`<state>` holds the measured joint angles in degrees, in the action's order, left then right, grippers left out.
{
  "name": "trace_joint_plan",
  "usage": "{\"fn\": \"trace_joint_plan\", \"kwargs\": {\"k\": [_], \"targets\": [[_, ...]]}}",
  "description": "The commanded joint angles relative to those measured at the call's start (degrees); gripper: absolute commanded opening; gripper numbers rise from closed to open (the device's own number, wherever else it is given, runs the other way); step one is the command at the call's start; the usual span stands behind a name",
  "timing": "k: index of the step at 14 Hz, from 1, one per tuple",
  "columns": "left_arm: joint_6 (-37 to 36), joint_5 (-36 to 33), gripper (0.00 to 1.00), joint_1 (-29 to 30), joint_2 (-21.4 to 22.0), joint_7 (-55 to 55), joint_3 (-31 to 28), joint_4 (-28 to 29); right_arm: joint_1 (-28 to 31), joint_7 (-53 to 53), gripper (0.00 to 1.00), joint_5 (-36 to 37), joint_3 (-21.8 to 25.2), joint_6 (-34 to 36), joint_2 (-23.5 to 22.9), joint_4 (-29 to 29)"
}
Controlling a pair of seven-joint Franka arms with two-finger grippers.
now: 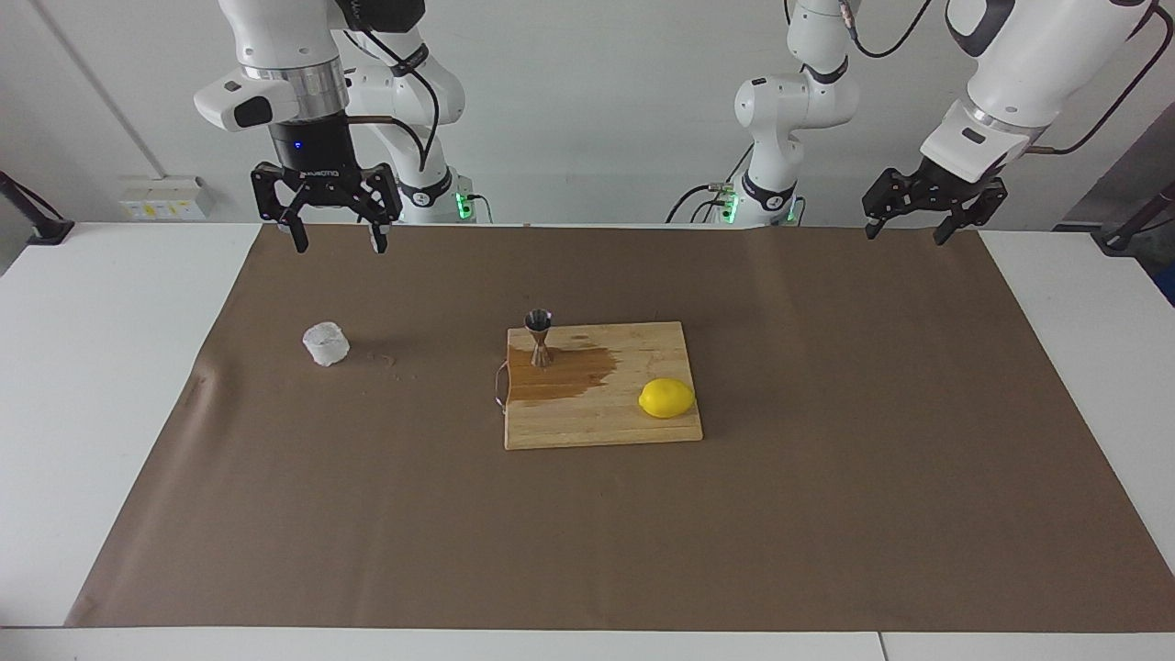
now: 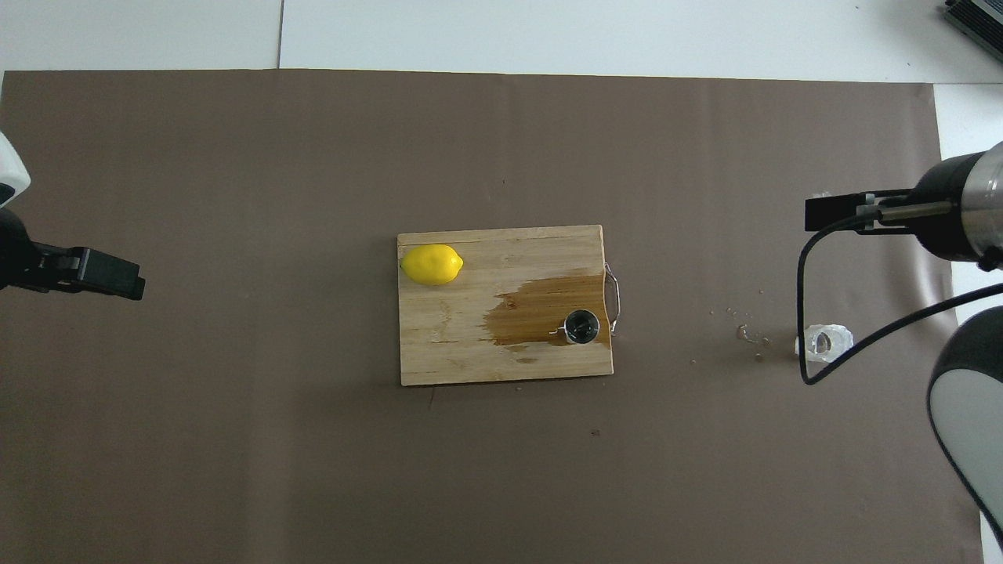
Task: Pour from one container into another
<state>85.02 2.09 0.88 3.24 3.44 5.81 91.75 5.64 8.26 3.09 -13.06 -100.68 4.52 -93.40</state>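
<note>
Your glass tumbler (image 1: 326, 343) lay on its side on the brown mat (image 1: 826, 514), its short axis vertical, toward the right arm's end of the table and well apart from the board. A few droplets (image 2: 748, 335) speckled the mat just beside it, on the side toward the board.

The steel jigger (image 1: 539, 337) stood upright, long axis vertical, open cone facing up, on the wooden cutting board (image 1: 597, 422) at the corner nearer the robots and toward the right arm's end. You had a dark wet stain (image 1: 569, 372) spread across the wood around its foot and out toward the board's middle. A lemon (image 1: 666, 398) lay on its side on the same board, toward the left arm's end, long axis running along the board's length.

Your right gripper (image 1: 337, 234) hung in the air above the mat's edge by the robots, fingers spread, holding nothing. Your left gripper (image 1: 909, 228) waited raised at the mat's other corner, fingers also apart and empty.
</note>
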Motion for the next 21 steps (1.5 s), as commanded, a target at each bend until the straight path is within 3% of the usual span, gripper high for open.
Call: {"fn": "trace_joint_plan", "kwargs": {"k": [1, 7, 8, 10, 12, 18, 21], "targets": [[-0.4, -1.0, 1.00, -0.9, 1.1, -0.6, -0.7, 1.0, 0.4, 1.5, 1.00, 1.2, -0.5, 2.5, -0.7, 1.3], [-0.4, -1.0, 1.00, -0.9, 1.1, -0.6, -0.7, 1.0, 1.4, 1.4, 1.00, 0.4, 0.0, 1.6, 0.0, 0.4], [-0.4, -1.0, 1.00, -0.9, 1.1, -0.5, -0.7, 1.0, -0.9, 1.4, 1.00, 1.0, 1.7, 2.3, -0.1, 0.7], [-0.4, -1.0, 1.00, -0.9, 1.1, -0.6, -0.7, 1.0, -10.0, 1.2, 1.00, 1.2, 11.9, 6.2, -0.8, 2.5], [-0.4, -1.0, 1.00, -0.9, 1.1, -0.6, -0.7, 1.0, -12.1, 1.0, 1.00, 0.9, 15.7, 7.9, -1.7, 4.2], [-0.4, -1.0, 1.00, -0.9, 1.1, -0.6, -0.7, 1.0, -11.2, 1.4, 1.00, 0.1, 15.2, 10.1, -0.7, 2.6], [-0.4, -1.0, 1.00, -0.9, 1.1, -0.6, -0.7, 1.0, -6.1, 1.5, 1.00, 0.2, 9.3, 10.1, 0.2, 0.9]]}}
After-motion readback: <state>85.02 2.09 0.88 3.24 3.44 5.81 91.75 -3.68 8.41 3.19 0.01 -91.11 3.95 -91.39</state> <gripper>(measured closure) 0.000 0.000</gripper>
